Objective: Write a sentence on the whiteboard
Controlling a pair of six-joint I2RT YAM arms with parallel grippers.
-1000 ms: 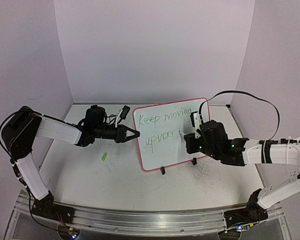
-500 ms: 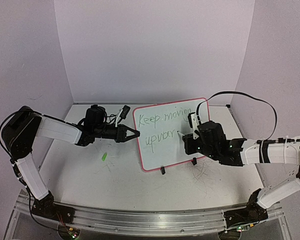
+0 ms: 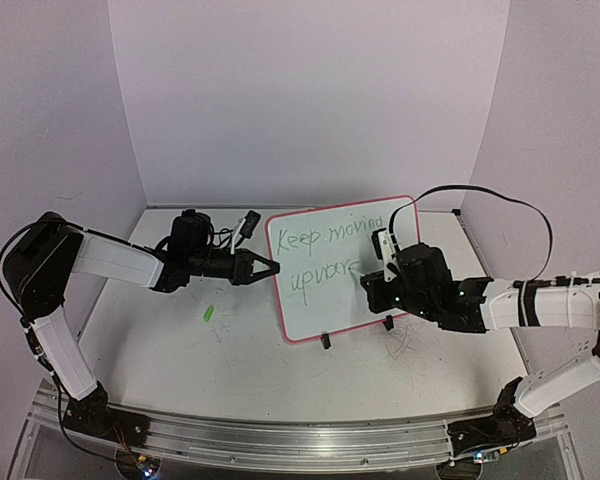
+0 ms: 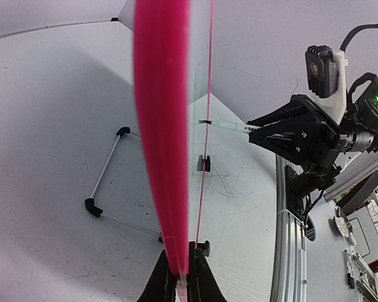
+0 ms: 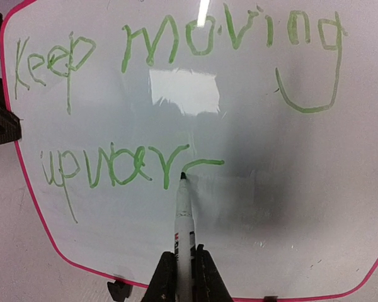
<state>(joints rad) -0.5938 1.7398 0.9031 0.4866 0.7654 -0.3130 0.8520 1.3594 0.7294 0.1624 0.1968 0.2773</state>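
The board [image 3: 332, 305] stands upright on the table [image 3: 180, 365], right of the middle, resting on 2 black feet [image 3: 325, 341], with its written face towards the right arm. The left gripper [image 3: 269, 267] reaches in from the left and is clenched on the board's left edge; in the left wrist view its fingers [image 4: 166, 282] pinch the pink frame, which is seen edge-on and runs straight up the picture. The right gripper [image 3: 367, 279] is closed on a marker [image 5: 184, 221], a thin white barrel with a dark tip, gripped low on the barrel between its fingers [image 5: 165, 277]. The tip touches the board's face just below and right of the last letter of the lower line. The sentence [image 5: 172, 39] is in green, in 2 slanted lines: the upper reads "Keep moving", with a long tail on the g, and the lower reads "upwar", followed by a short sideways stroke that ends above the marker tip. A bright glare patch lies on the board between the 2 lines. A small green bit [image 3: 208, 313] lies on the table left of the board, well apart from both grippers. Faint dark scribbles mark the table near the right foot.
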